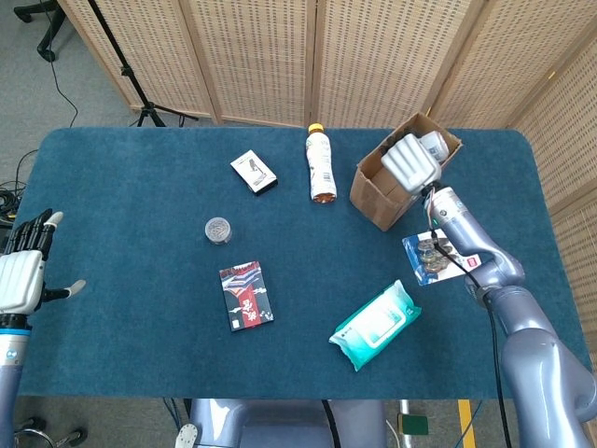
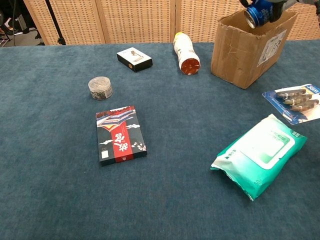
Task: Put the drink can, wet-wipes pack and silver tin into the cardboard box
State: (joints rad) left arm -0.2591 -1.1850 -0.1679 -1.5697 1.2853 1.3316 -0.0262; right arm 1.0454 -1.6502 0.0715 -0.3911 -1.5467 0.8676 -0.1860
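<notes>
My right hand (image 1: 410,161) grips a blue drink can (image 2: 257,13) and holds it tilted just over the open top of the cardboard box (image 2: 241,49), which stands at the table's far right (image 1: 381,194). The teal wet-wipes pack (image 1: 376,325) lies flat near the front right (image 2: 261,155). Left of centre stands the small round silver tin (image 1: 217,229), also in the chest view (image 2: 100,87). My left hand (image 1: 20,271) hangs off the table's left edge, fingers spread, holding nothing.
A yellow-capped bottle (image 1: 321,166) lies left of the box. A small black-and-white box (image 1: 254,172) sits at the back. A red-and-black flat box (image 1: 246,296) lies mid-table. A blister pack (image 1: 438,257) lies under my right forearm.
</notes>
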